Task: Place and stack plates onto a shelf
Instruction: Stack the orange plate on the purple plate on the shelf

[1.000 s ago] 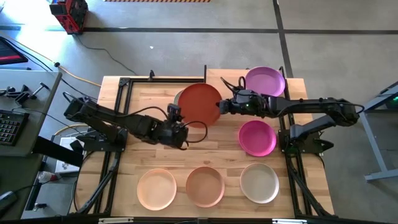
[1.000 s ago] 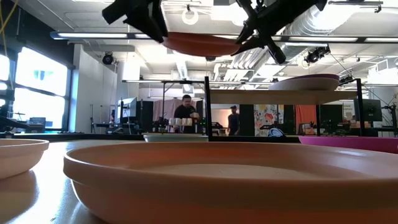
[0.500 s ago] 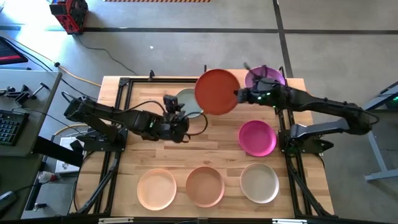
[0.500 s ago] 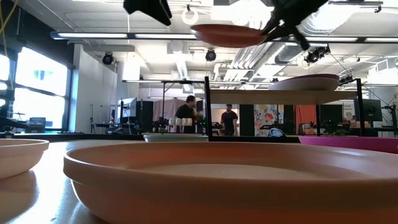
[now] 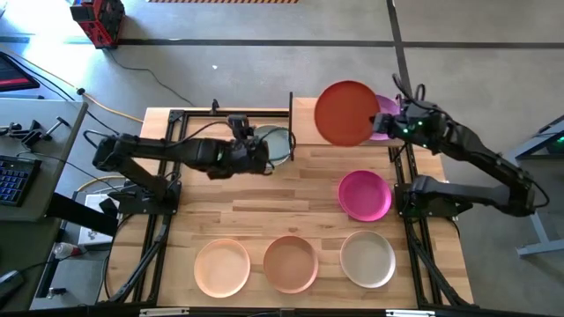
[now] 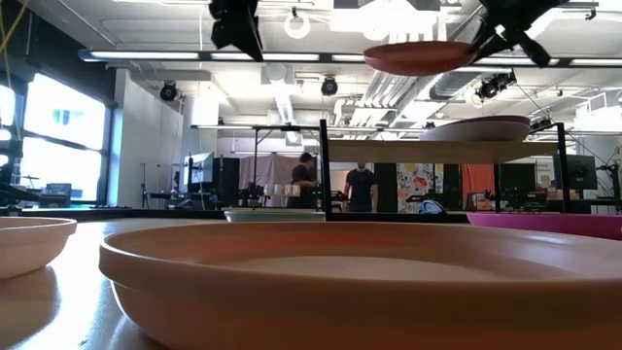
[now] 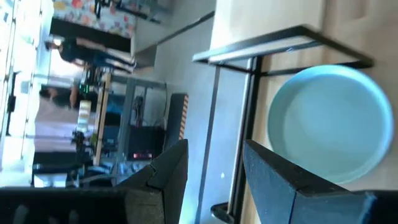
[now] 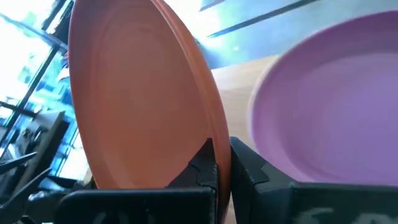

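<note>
My right gripper [image 5: 383, 123] is shut on a rust orange plate [image 5: 345, 113] and holds it in the air over the shelf [image 5: 304, 110], beside the purple plate [image 8: 329, 106] that rests on the shelf board. In the low view the orange plate [image 6: 420, 56] hovers above the shelf [image 6: 389, 151]. My left gripper [image 5: 263, 153] is open and touches nothing. It hangs above the table, next to the pale blue-green plate [image 7: 333, 124] that lies flat on the tabletop beside the shelf. My right gripper pinches the orange plate's rim [image 8: 216, 146] on the side toward the table's right, one finger on the plate's inner face and one on its underside. The fingers come about level from the table's right. The plate is lifted clear and stays nearly level.
A magenta plate [image 5: 365, 195] lies on the table near the shelf. A peach plate [image 5: 222, 267], a terracotta plate [image 5: 291, 262] and a beige-grey plate [image 5: 367, 257] stand in a row along the near edge. Bare slatted tabletop [image 5: 220, 207] lies between. People stand in the room behind.
My right gripper has carried the orange plate up and toward the table's right and far edge, from the table's middle to above the shelf. My left gripper has come off the plate's left rim and drawn back toward the far edge, above the blue-green plate.
</note>
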